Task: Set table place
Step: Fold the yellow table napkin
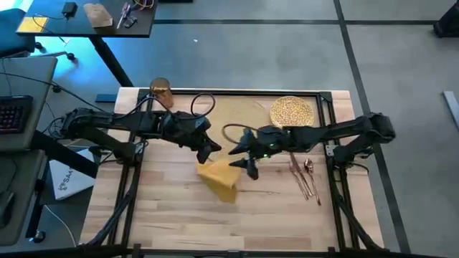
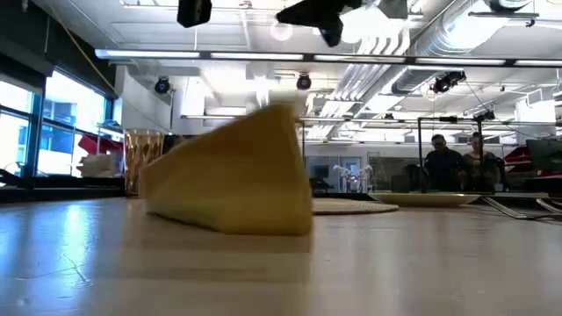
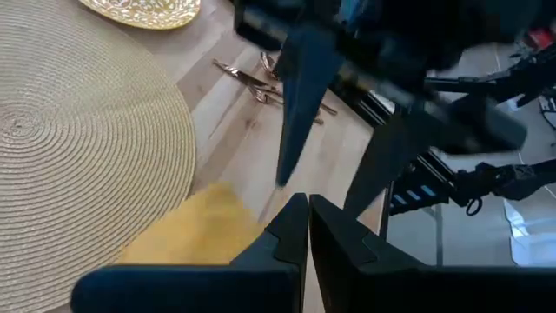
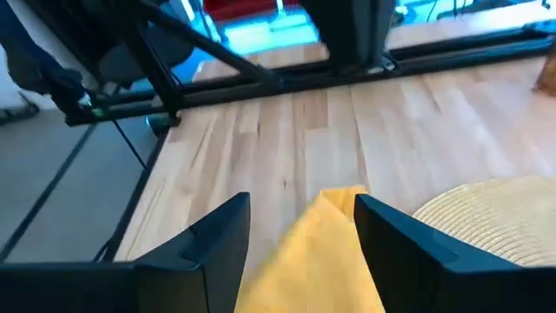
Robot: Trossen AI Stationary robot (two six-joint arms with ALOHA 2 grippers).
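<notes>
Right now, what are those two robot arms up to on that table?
They are laying a place setting. Both grippers hang over the yellow napkin lying on the wooden table, beside the woven placemat. The left gripper is shut and empty; the right gripper is open above the napkin. The plate, the cutlery and the amber cup wait around the mat, none placed on it yet.

Yellow napkin (image 1: 219,180) lies rumpled mid-tabletop (image 1: 172,215) beside the woven placemat (image 1: 237,115); plate (image 1: 292,111) sits at the placemat's edge, cutlery (image 1: 305,177) nearby, amber cup (image 1: 161,92) at the far corner.
</notes>
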